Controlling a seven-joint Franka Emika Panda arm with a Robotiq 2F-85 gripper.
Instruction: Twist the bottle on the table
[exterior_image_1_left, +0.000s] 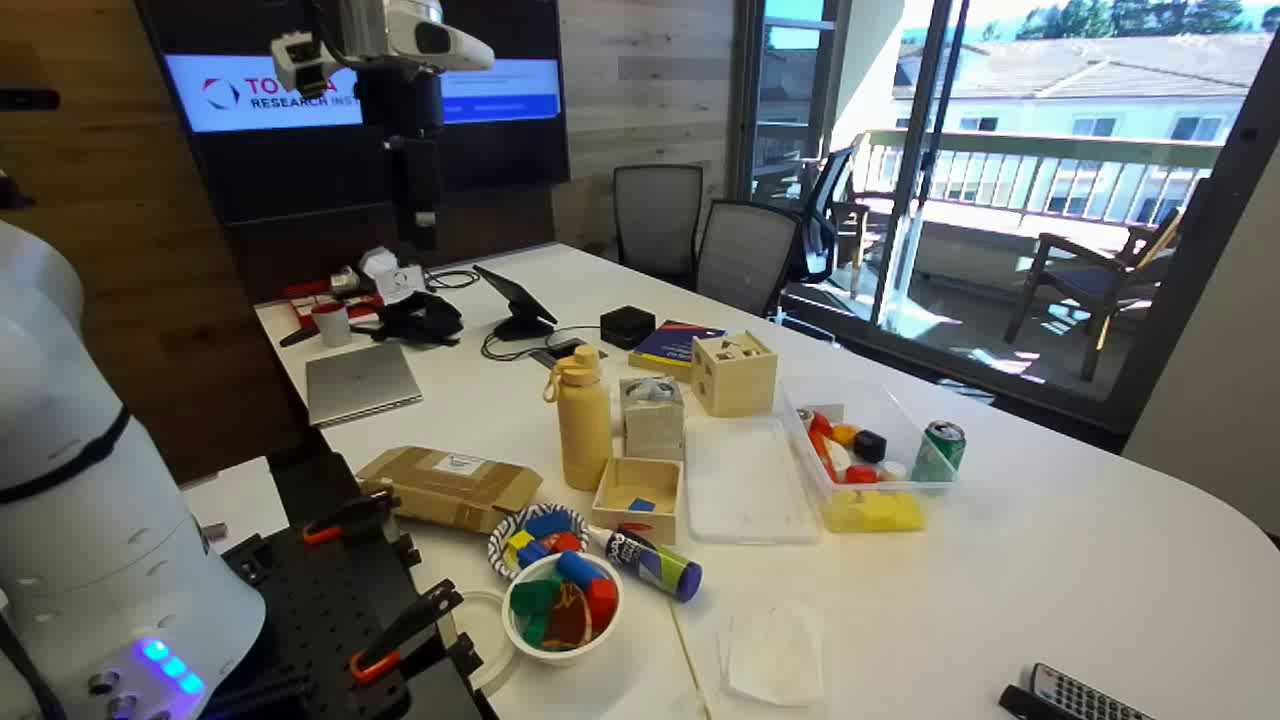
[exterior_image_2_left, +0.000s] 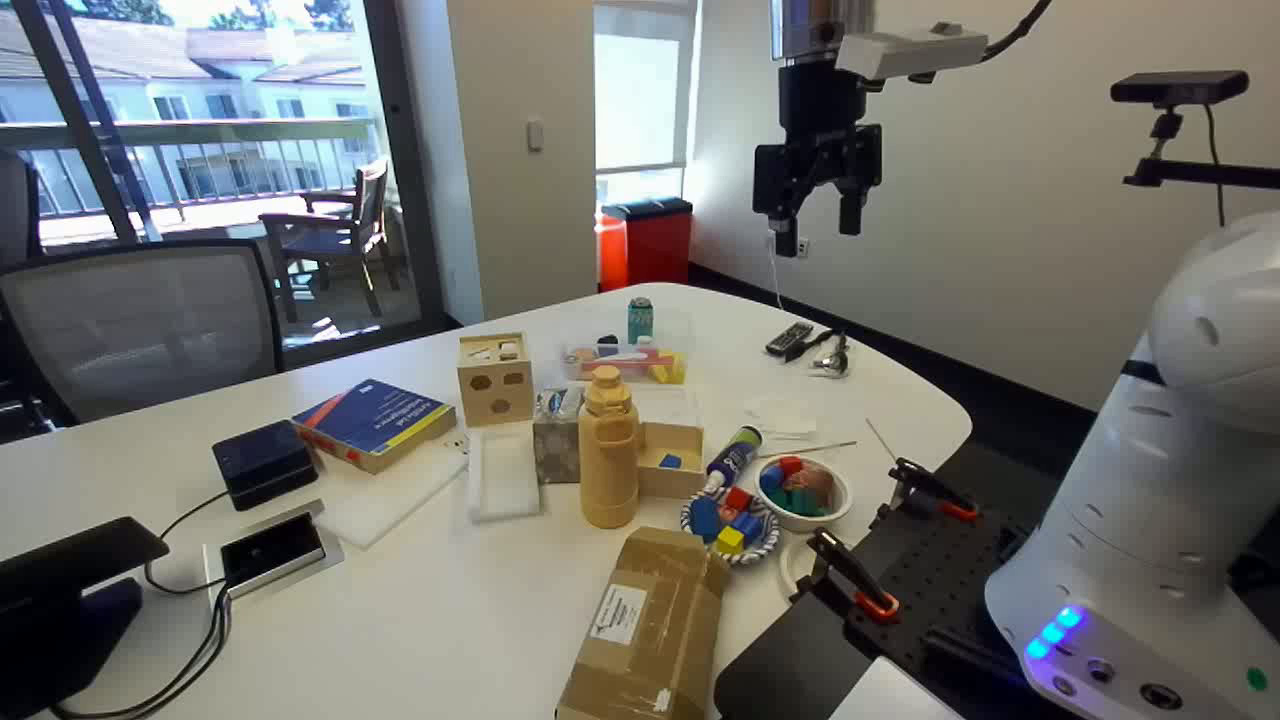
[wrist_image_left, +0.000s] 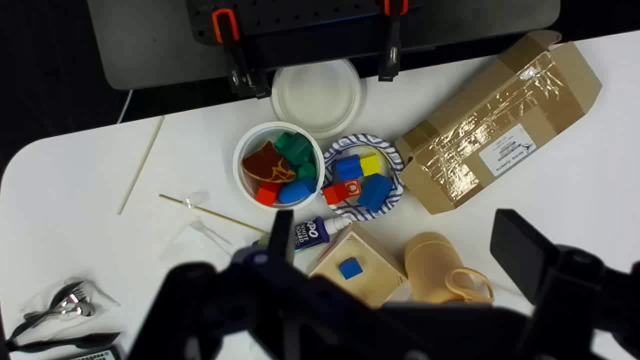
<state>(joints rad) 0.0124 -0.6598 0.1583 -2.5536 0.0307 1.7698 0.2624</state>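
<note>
One wooden box (wrist_image_left: 374, 279) beside the bottle (exterior_image_1_left: 584, 430) holds a blue block (wrist_image_left: 350, 268); the tool (exterior_image_2_left: 818, 232) gapes.

Daylight glares through tall dark-framed glass panes (exterior_image_1_left: 1060, 200); in the wrist view, the black two-fingered hand (wrist_image_left: 400, 245) is partly blurred.

I see a white table (exterior_image_2_left: 450, 610). In an exterior view, a cardboard box (exterior_image_2_left: 655, 645) lies at six o'clock from the upright bottle (exterior_image_2_left: 609, 470), a remote (exterior_image_2_left: 789, 338) at two.
</note>
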